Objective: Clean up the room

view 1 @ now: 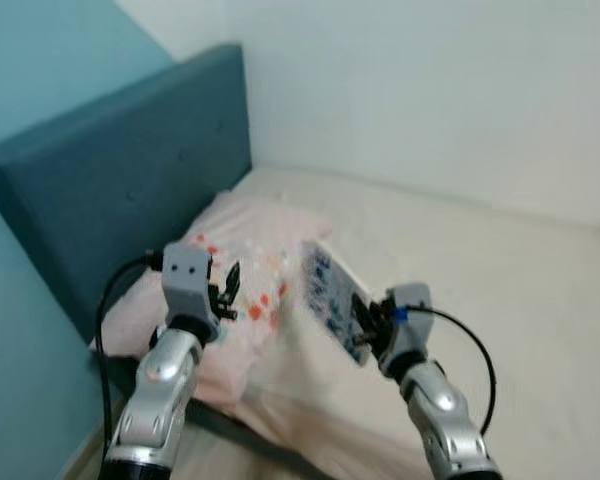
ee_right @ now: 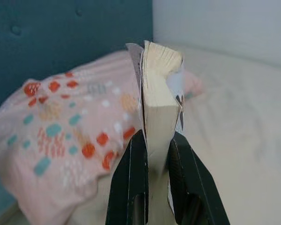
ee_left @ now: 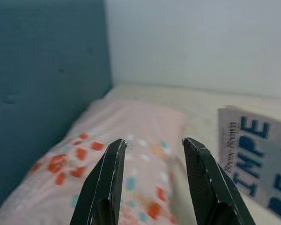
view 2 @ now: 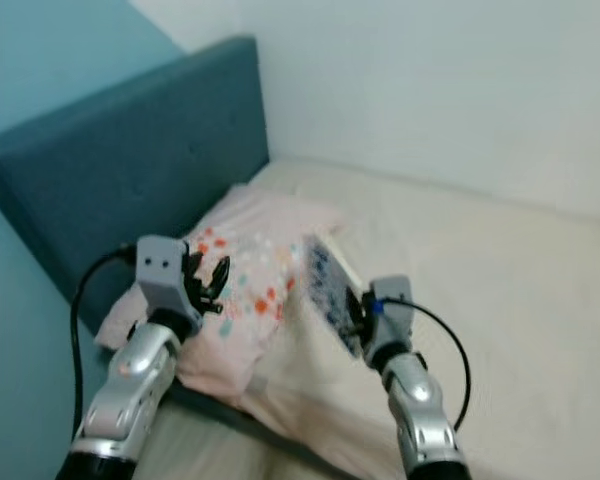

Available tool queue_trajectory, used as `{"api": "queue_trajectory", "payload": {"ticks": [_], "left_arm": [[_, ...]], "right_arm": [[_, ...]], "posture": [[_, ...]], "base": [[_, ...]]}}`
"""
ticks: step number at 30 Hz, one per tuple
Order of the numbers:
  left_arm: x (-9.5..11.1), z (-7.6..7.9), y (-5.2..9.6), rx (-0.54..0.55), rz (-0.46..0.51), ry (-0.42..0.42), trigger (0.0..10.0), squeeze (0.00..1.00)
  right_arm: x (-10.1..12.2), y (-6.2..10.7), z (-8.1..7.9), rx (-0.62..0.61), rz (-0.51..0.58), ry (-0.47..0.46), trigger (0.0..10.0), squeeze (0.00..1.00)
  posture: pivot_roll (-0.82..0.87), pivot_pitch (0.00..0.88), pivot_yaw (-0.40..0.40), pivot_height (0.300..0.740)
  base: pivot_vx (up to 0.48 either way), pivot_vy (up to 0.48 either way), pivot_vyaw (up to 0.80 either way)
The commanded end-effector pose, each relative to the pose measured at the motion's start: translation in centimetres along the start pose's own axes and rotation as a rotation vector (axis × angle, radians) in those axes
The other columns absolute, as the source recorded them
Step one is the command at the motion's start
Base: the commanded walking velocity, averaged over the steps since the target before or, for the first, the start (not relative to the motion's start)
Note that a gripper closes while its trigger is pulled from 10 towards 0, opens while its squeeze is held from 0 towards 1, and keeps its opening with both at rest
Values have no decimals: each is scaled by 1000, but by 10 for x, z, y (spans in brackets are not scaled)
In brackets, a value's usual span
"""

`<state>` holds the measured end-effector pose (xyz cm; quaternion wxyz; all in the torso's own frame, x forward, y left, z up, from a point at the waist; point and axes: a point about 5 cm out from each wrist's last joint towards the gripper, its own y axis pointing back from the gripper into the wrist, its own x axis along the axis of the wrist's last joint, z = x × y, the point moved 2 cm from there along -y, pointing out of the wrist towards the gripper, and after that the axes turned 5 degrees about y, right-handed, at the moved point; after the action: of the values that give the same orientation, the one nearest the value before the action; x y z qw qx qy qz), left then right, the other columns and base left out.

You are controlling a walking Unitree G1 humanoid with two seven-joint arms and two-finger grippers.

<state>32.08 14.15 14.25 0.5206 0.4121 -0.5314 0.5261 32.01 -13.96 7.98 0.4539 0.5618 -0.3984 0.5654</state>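
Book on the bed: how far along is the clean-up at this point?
Done: the book is picked up, clamped in the right gripper above the bed. In hand: carrying it. Left: putting it away; the left gripper, jaws open, hovers over the pillow.

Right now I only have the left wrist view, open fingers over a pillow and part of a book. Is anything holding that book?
Observer: Yes, the right gripper is shut on the book, pinching its page edge.
Operator: Is the book lying on the bed?
Observer: No, it is held up above the bed, beside the pillow.
Operator: Where is my left gripper from above?
Observer: The left gripper hovers over the pillow, near the blue headboard.
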Motion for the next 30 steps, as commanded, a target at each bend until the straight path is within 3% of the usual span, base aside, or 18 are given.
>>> {"api": "queue_trajectory", "payload": {"ticks": [1,6,19,30], "left_arm": [[-4,-5,2,15,-17,-12,10000,0],[-5,-5,3,23,-24,-17,10000,0],[-8,-12,6,54,-27,-5,10000,0],[-14,-4,11,-26,-64,-6,10000,0]], "right_arm": [[5,-3,-9,27,23,-21,10000,0],[4,-2,-8,30,19,-23,10000,0],[5,-1,-8,94,-14,-36,10000,0],[-2,7,0,161,-79,-29,10000,0]], "posture": [[63,0,-34,740],[63,0,-35,740],[56,0,-42,740],[49,0,-36,695]], "base": [[368,0,0],[304,0,0],[0,0,0],[0,0,0]]}}
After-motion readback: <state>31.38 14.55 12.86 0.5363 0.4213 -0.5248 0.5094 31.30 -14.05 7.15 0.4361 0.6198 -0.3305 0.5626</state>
